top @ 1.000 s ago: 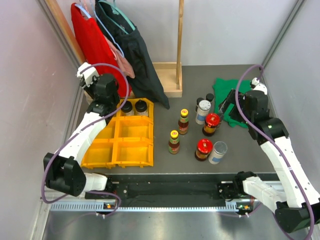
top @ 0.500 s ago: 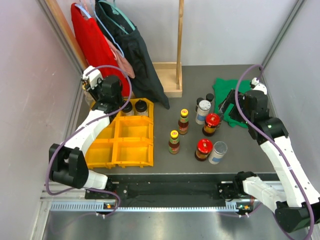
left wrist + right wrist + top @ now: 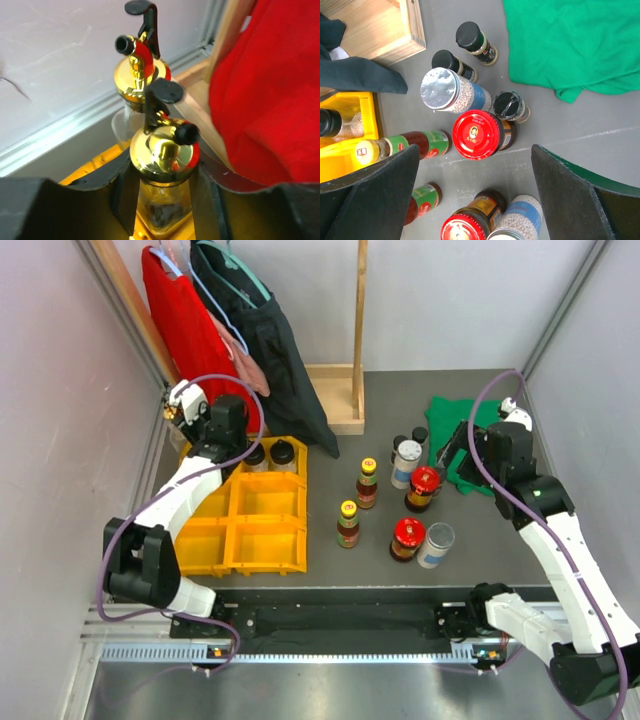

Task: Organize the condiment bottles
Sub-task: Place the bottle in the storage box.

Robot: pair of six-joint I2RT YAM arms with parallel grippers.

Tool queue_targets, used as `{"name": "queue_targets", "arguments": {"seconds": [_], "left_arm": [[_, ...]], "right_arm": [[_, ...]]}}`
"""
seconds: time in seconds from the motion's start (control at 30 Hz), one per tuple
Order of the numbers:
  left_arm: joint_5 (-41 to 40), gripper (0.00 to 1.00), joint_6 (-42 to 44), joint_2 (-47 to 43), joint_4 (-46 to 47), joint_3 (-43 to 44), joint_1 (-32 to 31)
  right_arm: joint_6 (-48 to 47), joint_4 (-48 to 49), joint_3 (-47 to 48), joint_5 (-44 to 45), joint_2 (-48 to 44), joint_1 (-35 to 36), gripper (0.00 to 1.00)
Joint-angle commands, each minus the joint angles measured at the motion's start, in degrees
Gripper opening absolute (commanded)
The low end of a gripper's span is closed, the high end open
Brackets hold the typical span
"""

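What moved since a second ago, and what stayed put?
The left gripper, opening around a gold-topped bottle, moved down a little toward the far left corner of the yellow tray, and its elbow swung inward. Nothing was grabbed or dropped. The right gripper stayed open above the red-lidded jars. The jars and the yellow-capped bottles did not move.

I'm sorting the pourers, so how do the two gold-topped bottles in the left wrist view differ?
The near bottle is between the left tool's opening fingers; the far bottle stands free behind it. In that view the near bottle's spout points right, the far bottle's left. Both have shiny gold tops with black levers.
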Motion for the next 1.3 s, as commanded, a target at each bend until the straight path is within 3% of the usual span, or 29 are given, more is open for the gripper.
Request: {"name": "queue_targets", "arguments": {"seconds": [0.0,0.03,0.43,0.93,1.17,1.27], "left_arm": [[2.9,0.51,-4.32,-0.08,1.84,2.43,-0.9],[2.99,0.6,-4.41,0.01,1.66,2.52,-1.08],[2.47,0.98,-3.97,-0.25,-1.59,4.89,-3.27],[3.6,0.99,-1.42,-10.44,-9.4,5.68,-6.53],[12.64,0.99,0.77,-15.45,-20.03,8.23,-6.61],[23.17,0.99,4.1,-18.26,-22.67,8.32,-6.53]], "right_arm": [[-0.41,2.25,0.05,0.57,-0.85,-0.77,0.92],[-0.41,2.25,-0.04,0.57,-0.94,-0.77,0.92],[-0.58,2.17,0.22,0.57,-1.82,-0.77,0.92],[-5.5,1.55,1.19,-3.12,-1.9,-0.85,0.99],[-7.44,2.25,0.23,-6.02,-2.25,-0.85,0.99],[-7.96,2.87,-0.56,-7.95,-2.43,-0.77,0.99]]}}
